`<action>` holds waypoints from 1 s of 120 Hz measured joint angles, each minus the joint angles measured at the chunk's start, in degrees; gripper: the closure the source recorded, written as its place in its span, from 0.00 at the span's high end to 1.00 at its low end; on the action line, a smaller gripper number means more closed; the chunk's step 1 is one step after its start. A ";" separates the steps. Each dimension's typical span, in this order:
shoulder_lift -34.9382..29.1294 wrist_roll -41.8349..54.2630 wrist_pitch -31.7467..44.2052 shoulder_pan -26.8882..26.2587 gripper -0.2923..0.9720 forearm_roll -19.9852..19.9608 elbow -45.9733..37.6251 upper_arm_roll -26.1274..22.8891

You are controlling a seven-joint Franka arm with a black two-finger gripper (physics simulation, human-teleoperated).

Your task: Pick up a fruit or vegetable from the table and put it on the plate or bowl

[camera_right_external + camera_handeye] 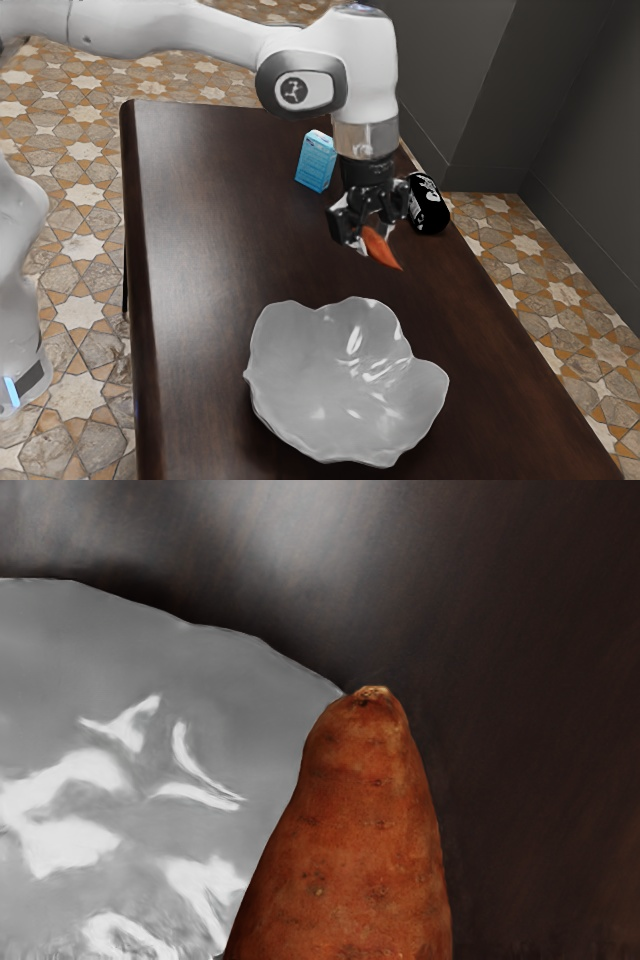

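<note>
– Above the dark table (200,260), what is the gripper's (366,232) condition?

– Fingers closed partway, clamping the upper end of a sweet potato (381,248) from two sides. The item hangs clear of the tabletop, tilted, with its tapered end pointing down toward the exterior view's right.

– Location relative to the bowl (300,345)?

– Beyond the bowl's far rim, close to it but not over its middle. In the wrist view, the sweet potato's tip (370,695) lines up with the bowl's wavy edge (300,680), with bare table alongside.

– Bowl contents?

– Glossy white interior, reflections only.

– Other items?

– A blue carton (316,161) stands upright behind the arm. A black can (428,203) lies on its side toward the exterior view's right. Both are apart from the gripper.
</note>
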 joint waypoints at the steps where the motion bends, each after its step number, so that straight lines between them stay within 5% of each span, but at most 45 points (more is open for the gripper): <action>1: 0.00 -0.06 -0.07 -0.02 0.36 -0.18 -0.02 -0.54; 36: 0.83 -2.33 -0.92 0.15 0.35 -5.18 0.00 -11.34; 74: 0.74 -2.33 -0.66 5.63 0.35 -6.32 -0.57 -11.85; 98: 0.92 -0.82 -0.51 6.07 0.66 -3.03 -1.72 -11.72; 110: 2.34 -0.55 -6.12 6.90 0.72 0.67 9.08 -6.52; 120: 2.92 -2.04 -17.57 0.22 0.74 2.77 23.19 11.02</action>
